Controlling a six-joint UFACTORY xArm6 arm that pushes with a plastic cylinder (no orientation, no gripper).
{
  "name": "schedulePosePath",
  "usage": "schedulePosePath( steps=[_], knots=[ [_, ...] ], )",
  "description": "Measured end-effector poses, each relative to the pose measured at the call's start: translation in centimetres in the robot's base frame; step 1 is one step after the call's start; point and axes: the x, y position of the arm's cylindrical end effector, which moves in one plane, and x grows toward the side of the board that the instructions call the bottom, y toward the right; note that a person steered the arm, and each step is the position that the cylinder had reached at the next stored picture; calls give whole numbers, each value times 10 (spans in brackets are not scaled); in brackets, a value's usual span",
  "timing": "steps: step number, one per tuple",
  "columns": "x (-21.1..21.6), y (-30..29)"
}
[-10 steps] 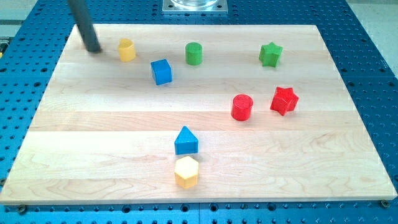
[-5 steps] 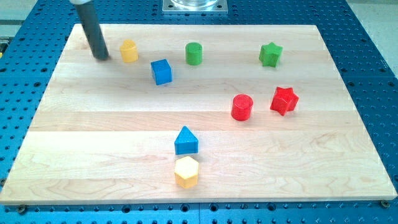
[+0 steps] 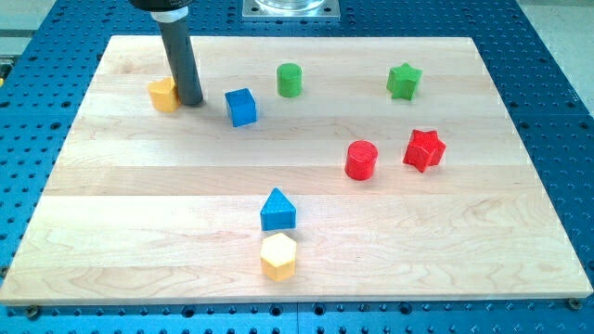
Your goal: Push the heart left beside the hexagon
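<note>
The yellow heart (image 3: 164, 95) lies near the view's top left of the wooden board (image 3: 139, 204). My tip (image 3: 190, 101) stands right against the heart's right side. The yellow hexagon (image 3: 277, 256) sits far off near the view's bottom middle, just below the blue triangle (image 3: 277, 210). The rod hides part of the heart's right edge.
A blue cube (image 3: 240, 107) stands just right of my tip. A green cylinder (image 3: 290, 80) and a green star (image 3: 404, 81) are along the top. A red cylinder (image 3: 361, 160) and a red star (image 3: 424, 149) are at the right middle.
My tip has gone from the heart's left side to its right side, moving right and down. The yellow heart has shifted left and a little down.
</note>
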Motion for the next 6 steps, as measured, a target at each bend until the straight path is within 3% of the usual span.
schedulePosePath(
  steps=[2,3,4,6],
  knots=[
    [-48,-20],
    [0,-43],
    [103,-19],
    [105,-5]
  ],
)
